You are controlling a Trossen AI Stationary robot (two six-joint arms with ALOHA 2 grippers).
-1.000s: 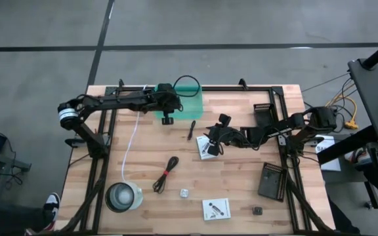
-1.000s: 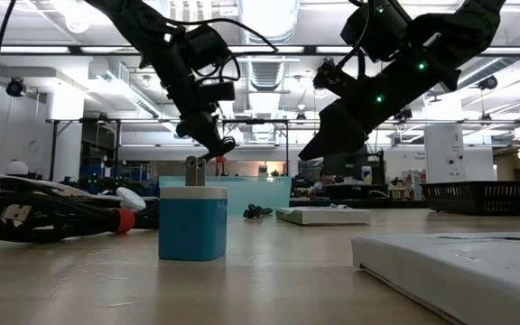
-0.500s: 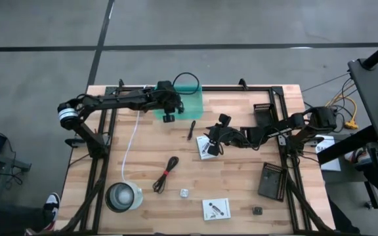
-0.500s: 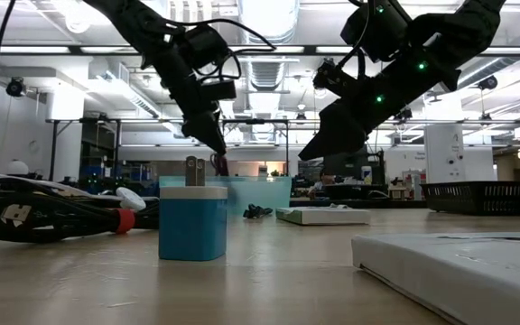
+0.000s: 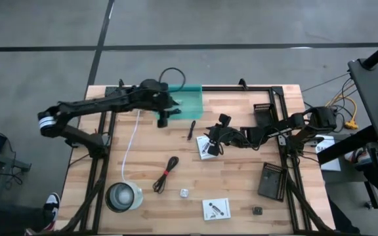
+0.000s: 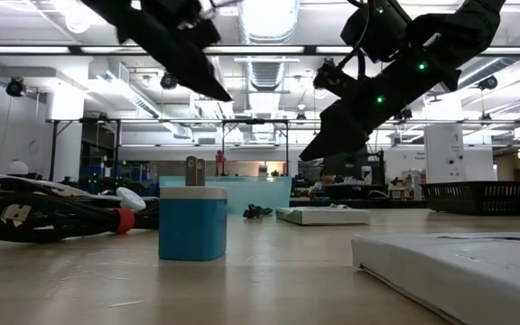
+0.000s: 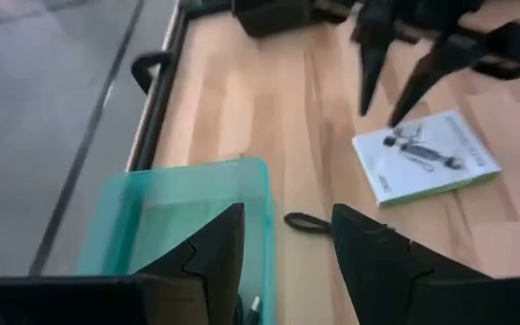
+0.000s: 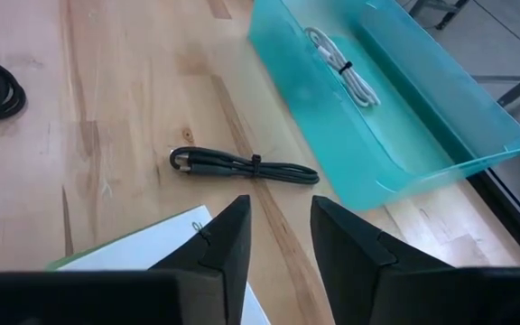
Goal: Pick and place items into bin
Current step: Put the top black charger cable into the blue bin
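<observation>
The teal bin [image 5: 188, 99] stands at the table's far edge with a white cable [image 8: 341, 68] lying in it. My left gripper [image 5: 163, 118] hovers open above the bin's near left corner [image 7: 188, 212], holding nothing. My right gripper [image 5: 214, 136] hangs open, its fingers a narrow gap apart, above a white printed card [image 5: 207, 148] that lies flat on the wood. A small black cable [image 8: 242, 166] lies between the card and the bin. A black cable with a red tie [image 5: 166, 174], a blue plug block and a second card [image 5: 215, 209] lie nearer the front.
A clear round container [image 5: 123, 196] with a white cord stands at the near left. Black perforated baskets lie at the right [image 5: 272, 180] and far right [image 5: 263, 113]. A small dark piece [image 5: 257, 210] lies near the front edge. The blue plug block [image 6: 192, 221] stands close to the low camera.
My left gripper has opened above the bin, then risen well clear of it and drawn a little toward the table's left edge. A small dark thing that showed at its fingertips is gone from them. My right arm has kept still.
</observation>
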